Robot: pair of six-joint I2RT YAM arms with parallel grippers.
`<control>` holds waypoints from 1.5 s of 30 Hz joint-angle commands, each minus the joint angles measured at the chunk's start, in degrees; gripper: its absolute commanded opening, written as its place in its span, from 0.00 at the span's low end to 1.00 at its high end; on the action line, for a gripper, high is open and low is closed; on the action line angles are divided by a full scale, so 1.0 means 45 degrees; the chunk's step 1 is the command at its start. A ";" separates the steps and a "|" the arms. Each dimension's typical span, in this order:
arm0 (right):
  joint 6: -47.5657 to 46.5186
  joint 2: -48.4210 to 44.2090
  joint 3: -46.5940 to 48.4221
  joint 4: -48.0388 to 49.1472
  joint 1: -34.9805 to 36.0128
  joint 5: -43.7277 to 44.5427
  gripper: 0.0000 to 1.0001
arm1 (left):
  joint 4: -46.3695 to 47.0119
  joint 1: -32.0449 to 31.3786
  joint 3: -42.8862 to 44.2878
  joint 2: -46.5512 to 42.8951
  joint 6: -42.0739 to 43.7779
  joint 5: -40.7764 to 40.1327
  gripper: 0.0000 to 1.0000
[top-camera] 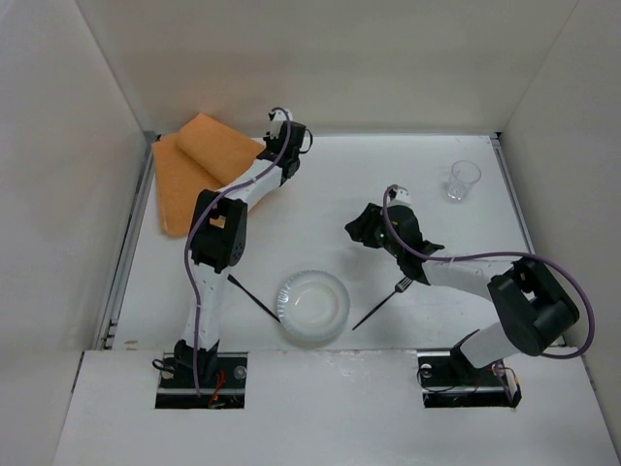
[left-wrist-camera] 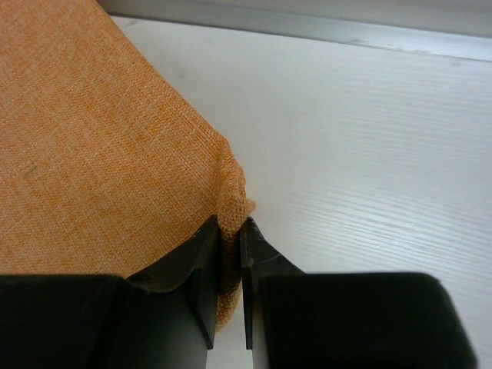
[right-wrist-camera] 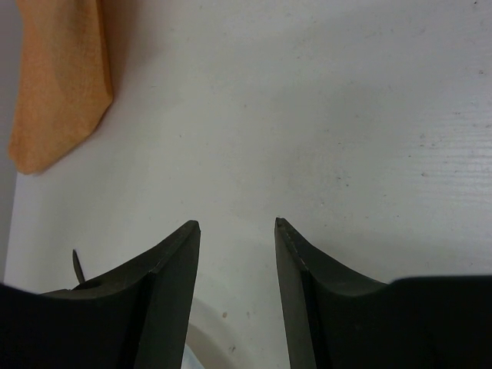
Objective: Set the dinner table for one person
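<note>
The white dinner table (top-camera: pixel 369 184) carries an orange cloth placemat (top-camera: pixel 194 170), folded over on itself at the far left corner. My left gripper (top-camera: pixel 264 147) is shut on the placemat's right corner; in the left wrist view the cloth (left-wrist-camera: pixel 100 138) bunches between the closed fingers (left-wrist-camera: pixel 231 234). My right gripper (top-camera: pixel 352 230) is open and empty above mid-table, its fingers (right-wrist-camera: pixel 237 224) spread over bare tabletop. A white plate (top-camera: pixel 312 306) sits at the near centre. A black utensil (top-camera: pixel 252 296) lies left of it and another (top-camera: pixel 383 303) lies right of it.
A clear plastic cup (top-camera: pixel 463 180) stands at the far right. Metal rails (top-camera: pixel 126 252) run along the table's sides, one also shows in the left wrist view (left-wrist-camera: pixel 307 27). White walls enclose the table. The right wrist view shows the placemat (right-wrist-camera: pixel 61 77) far left and the plate's rim (right-wrist-camera: pixel 204 346).
</note>
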 commanded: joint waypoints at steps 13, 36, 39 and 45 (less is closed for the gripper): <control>-0.0242 -0.1142 -0.0128 0.0757 -0.0476 0.0102 0.50 | -0.0962 -0.1642 0.8240 -0.0428 -0.0902 0.2151 0.00; -0.1080 0.1882 0.3109 -0.1016 0.1514 -0.0445 0.67 | 0.6578 0.6523 -1.2974 -1.2117 -0.7893 0.1901 0.02; -0.1258 0.2916 0.4418 -0.2189 0.1964 -0.0464 0.69 | 0.6559 0.6503 -1.2408 -1.1706 -0.7776 0.1703 0.02; -0.0693 0.5123 0.6723 -0.2953 0.2531 -0.1030 0.73 | 0.6578 0.5977 -1.2210 -1.1957 -0.7620 0.1742 0.02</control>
